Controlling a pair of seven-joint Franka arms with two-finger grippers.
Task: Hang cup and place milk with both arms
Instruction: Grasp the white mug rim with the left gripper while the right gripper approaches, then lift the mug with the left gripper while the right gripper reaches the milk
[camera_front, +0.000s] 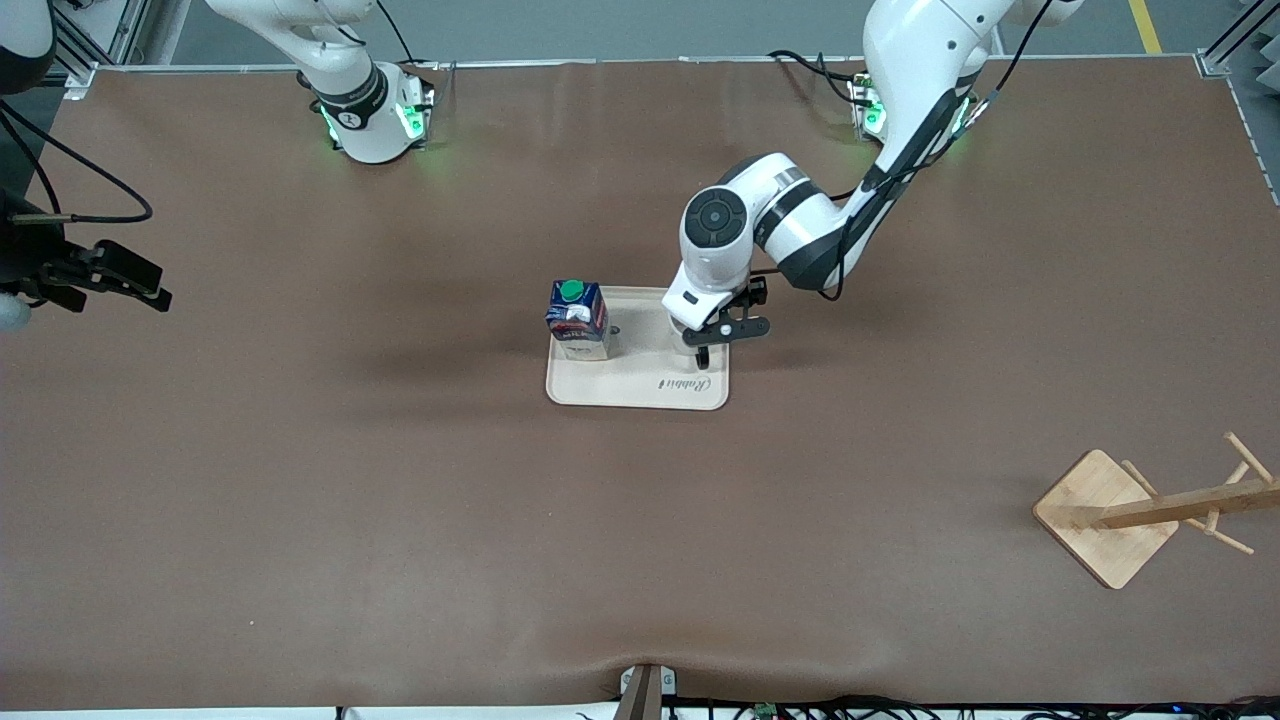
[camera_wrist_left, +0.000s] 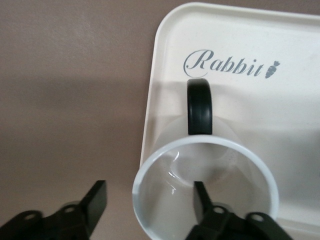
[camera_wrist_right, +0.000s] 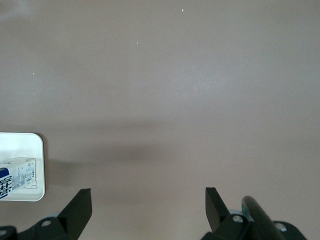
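We see a bamboo rack (camera_front: 1150, 510) nearest. On the smooth cream tray (camera_front: 640, 390) stand the boxy milk (camera_front: 578, 318) and glossy cup (camera_wrist_left: 205, 190); left end effector (camera_wrist_left: 150, 202) straddles its rim, unclenched. Right end effector (camera_wrist_right: 148, 206) waits released over the brown surface (camera_front: 300, 480).

Readable writing: one word on the tray

"Rabbit" stands in grey script with a small carrot after it on the cream tray (camera_wrist_left: 165, 60), just past the cup (camera_wrist_left: 205, 170) whose rim sits between the left gripper (camera_wrist_left: 150, 202) jaws; it also shows on the tray's edge nearest the front camera. The milk (camera_front: 578, 318) label carries print too small to read.
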